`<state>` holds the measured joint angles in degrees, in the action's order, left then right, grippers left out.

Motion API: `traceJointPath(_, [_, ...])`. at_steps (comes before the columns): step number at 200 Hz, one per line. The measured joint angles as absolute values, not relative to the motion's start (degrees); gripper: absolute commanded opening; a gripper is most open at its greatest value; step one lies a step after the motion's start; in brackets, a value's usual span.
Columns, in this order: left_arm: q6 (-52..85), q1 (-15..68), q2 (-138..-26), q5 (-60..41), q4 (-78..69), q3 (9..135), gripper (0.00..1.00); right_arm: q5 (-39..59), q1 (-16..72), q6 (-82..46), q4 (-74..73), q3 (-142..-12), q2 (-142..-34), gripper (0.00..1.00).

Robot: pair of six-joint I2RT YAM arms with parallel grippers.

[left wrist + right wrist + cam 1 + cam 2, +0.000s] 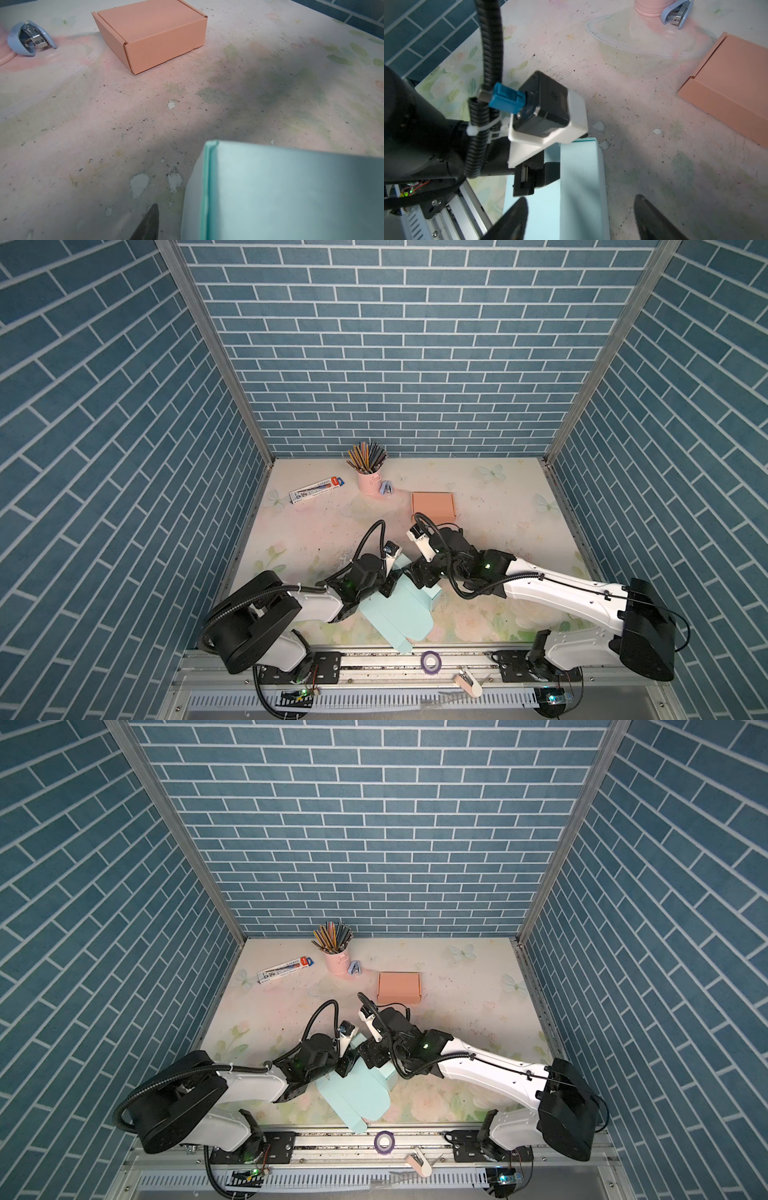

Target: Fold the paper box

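1. The pale mint-blue paper box (399,610) lies at the front centre of the floral-printed tabletop (498,531), between the two arms. It is only partly formed: a wall stands up at its rear end, and flat panels spread toward the front edge, where one tab reaches the metal front rail (374,659).
2. The left gripper (390,588) sits at the raised wall. In the left wrist view one dark finger (149,222) stands clear of the wall (291,197), and the wall hides the other. The fingers are parted and no grip shows.
3. The right gripper (581,218) hangs over the same wall from the other side. Its fingers (508,220) are spread wide, with the wall (579,187) between them and touching neither.
4. The peach-coloured closed cardboard box (433,506) rests farther back, right of centre. Its lid is shut, so its contents cannot be told.
5. The pink cylindrical cup (369,482) stands upright near the back wall. It holds a bundle of coloured pencils (367,457), which fan out above its rim.
6. The small light-blue stapler (387,490) lies just beside the cup.
7. The long white printed pen pack (318,490) lies left of the cup, well apart from the paper box.
8. The purple tape roll (431,662) lies flat on the front rail.
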<state>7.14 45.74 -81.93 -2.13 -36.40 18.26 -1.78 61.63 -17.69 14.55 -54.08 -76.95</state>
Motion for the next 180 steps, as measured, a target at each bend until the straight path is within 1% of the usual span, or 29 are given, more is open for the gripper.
traceJointPath(19, [7.51, 45.95, -79.83, -1.28, -34.26, 18.13, 0.61, -3.14, 62.67, -17.1, 16.78, -56.62, -78.5, 0.95])
traceJointPath(34, [8.45, 46.15, -78.13, -0.58, -32.8, 17.8, 0.68, -4.4, 63.16, -16.53, 18.76, -58.06, -80.16, 0.95])
traceJointPath(49, [9.41, 46.46, -76.27, 0.43, -30.76, 17.39, 0.74, -5.39, 63.33, -16.12, 20.23, -58.5, -81.56, 0.95])
traceJointPath(75, [12.43, 46.81, -72.2, 2.55, -26.35, 16.34, 0.87, -6.83, 63.33, -15.94, 23.03, -58.5, -83.31, 0.94])
traceJointPath(97, [15.29, 46.81, -66.98, 3.42, -23.05, 13.87, 0.92, -7.35, 63.18, -15.38, 24.38, -58.54, -84.86, 0.9])
traceJointPath(117, [17.56, 46.81, -60.93, 3.44, -18.52, 12.43, 0.94, -7.4, 62.61, -14.87, 24.99, -58.54, -86.13, 0.8])
traceJointPath(128, [18.44, 46.81, -57.43, 3.57, -15.53, 12.4, 0.94, -7.18, 62.04, -14.9, 25.1, -58.54, -86.43, 0.77])
traceJointPath(147, [19.84, 46.81, -49.15, 4.56, -8.21, 12.91, 0.94, -6.33, 59.94, -14.9, 24.56, -58.24, -86.21, 0.73])
traceJointPath(165, [22.17, 46.78, -41.32, 6.92, 1.02, 14.94, 0.94, -5.13, 57.54, -14.96, 23.2, -56.31, -85.23, 0.67])
traceJointPath(180, [24.45, 46.78, -36.01, 8.54, 7.79, 17.17, 0.94, -3.66, 55.61, -15.14, 22.46, -54.13, -83.94, 0.66])
